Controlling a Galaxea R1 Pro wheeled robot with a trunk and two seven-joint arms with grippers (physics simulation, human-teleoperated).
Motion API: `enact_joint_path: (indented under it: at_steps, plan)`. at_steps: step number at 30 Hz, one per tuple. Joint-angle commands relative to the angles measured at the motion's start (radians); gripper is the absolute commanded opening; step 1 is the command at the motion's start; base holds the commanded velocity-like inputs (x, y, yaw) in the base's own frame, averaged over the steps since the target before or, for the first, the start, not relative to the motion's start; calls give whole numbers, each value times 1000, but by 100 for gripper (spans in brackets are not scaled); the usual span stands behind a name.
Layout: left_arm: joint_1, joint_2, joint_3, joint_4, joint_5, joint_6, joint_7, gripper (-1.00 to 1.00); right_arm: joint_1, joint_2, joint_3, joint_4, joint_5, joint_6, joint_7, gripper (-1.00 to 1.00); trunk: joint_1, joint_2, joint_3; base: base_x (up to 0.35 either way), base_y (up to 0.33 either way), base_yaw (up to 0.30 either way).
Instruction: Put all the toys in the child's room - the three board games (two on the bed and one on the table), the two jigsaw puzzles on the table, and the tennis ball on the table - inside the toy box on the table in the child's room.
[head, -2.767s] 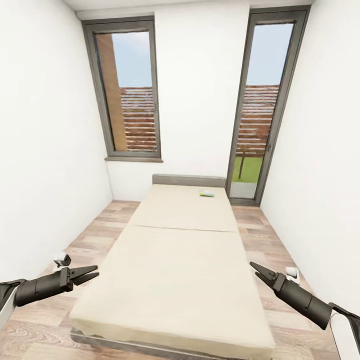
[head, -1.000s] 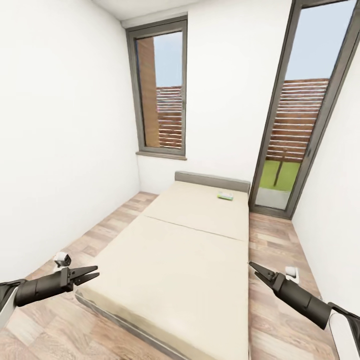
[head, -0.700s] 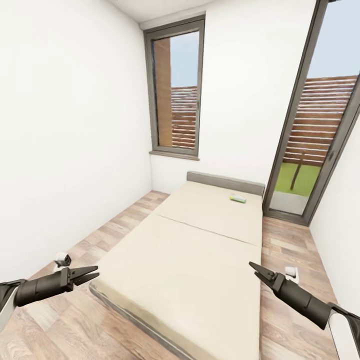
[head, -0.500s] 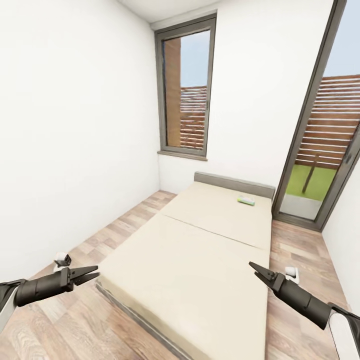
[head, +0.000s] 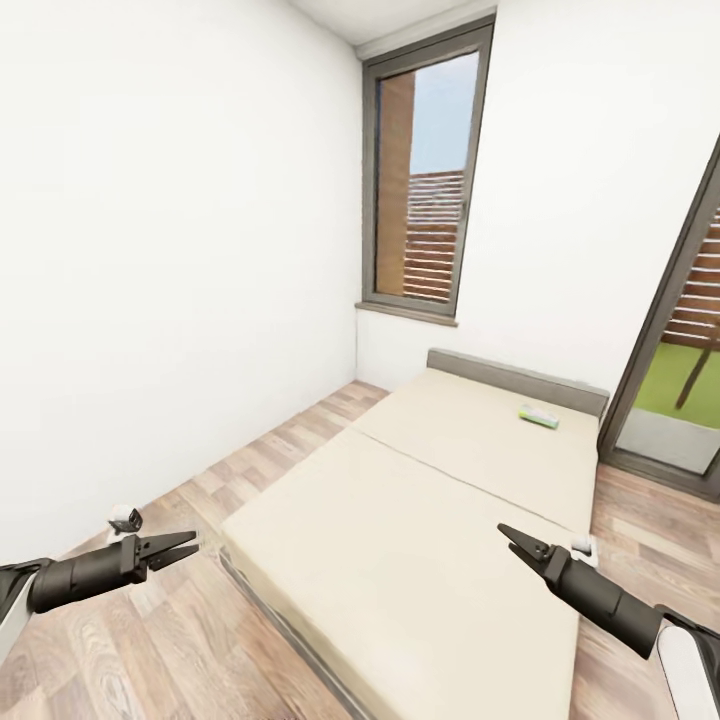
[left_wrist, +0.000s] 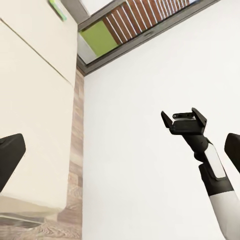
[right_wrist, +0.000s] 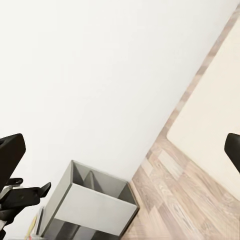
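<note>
Both arms hang empty: left gripper (head: 172, 549) open, right gripper (head: 517, 541) open too. The view has swung left since earlier, sliding the bed (head: 420, 530) rightward. One green board game (head: 538, 416) lies near the headboard, well apart, so the robot is probably turning away.

My two black claws, the left claw (head: 172, 549) and right claw (head: 517, 541), hang over a plain beige bed (head: 430, 520) with a dark grey headboard (head: 517, 381), a green-white board game (head: 538, 416), brown wood-plank floor (head: 200, 620) and white walls (head: 170, 250).
</note>
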Motion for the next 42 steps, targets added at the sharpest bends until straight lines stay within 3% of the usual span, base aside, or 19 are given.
enact_joint_path:
  at_steps: [1, 11, 25, 42]
  plan:
    - [-1, 0, 0, 0, 1, 10, -2, 100, -1, 0, -2, -1, 2, 4, 4, 100, 1, -2, -2, 19, -21, 292]
    - [-1, 1, 0, 0, 3, 12, -4, 100, -1, 2, 0, -1, 3, 4, 4, 100, 1, -2, -2, -7, -7, 292]
    - [-1, 1, 0, 0, 3, 12, -4, 100, -1, 0, 1, 0, 3, 4, 4, 100, 1, -2, -2, -208, -2, 292]
    - [-1, 1, 0, 0, 3, 12, -4, 100, -1, -1, 1, 0, 3, 4, 4, 100, 1, -2, -2, -93, -75, 292]
